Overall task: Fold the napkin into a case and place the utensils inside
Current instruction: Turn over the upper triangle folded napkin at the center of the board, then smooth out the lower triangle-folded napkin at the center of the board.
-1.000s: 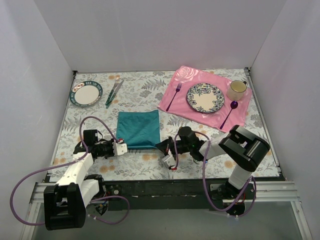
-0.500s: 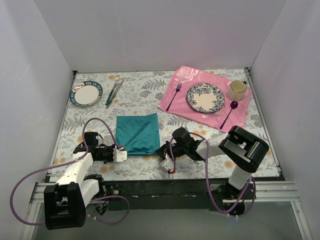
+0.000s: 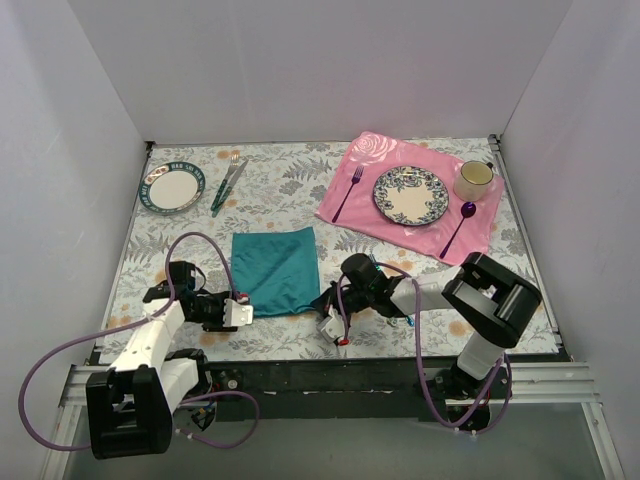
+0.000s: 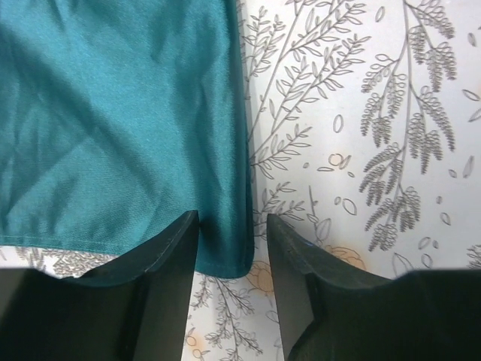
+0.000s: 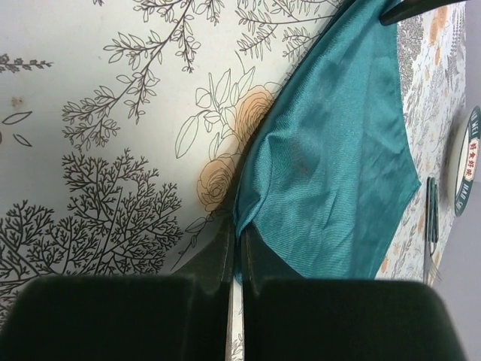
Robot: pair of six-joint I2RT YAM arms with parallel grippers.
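The teal napkin (image 3: 274, 268) lies flat on the floral tablecloth, mid-table. My left gripper (image 3: 247, 309) is open at its near left corner; in the left wrist view that corner (image 4: 229, 252) lies between the spread fingers (image 4: 161, 252), untouched by either. My right gripper (image 3: 324, 300) is shut on the near right corner; in the right wrist view the cloth (image 5: 338, 165) runs up out of the closed fingertips (image 5: 239, 244). The far-left plate (image 3: 172, 188) is empty.
A green-handled fork and knife (image 3: 228, 185) lie beside the teal-rimmed plate. At the back right, a pink placemat (image 3: 370, 150) holds a patterned plate (image 3: 410, 195), a purple fork (image 3: 347, 193), a purple spoon (image 3: 458, 228) and a mug (image 3: 474, 179). White walls enclose the table.
Both grippers have moved toward the near edge of the table. The napkin's near edge has come with them, so the cloth now reaches closer to me.
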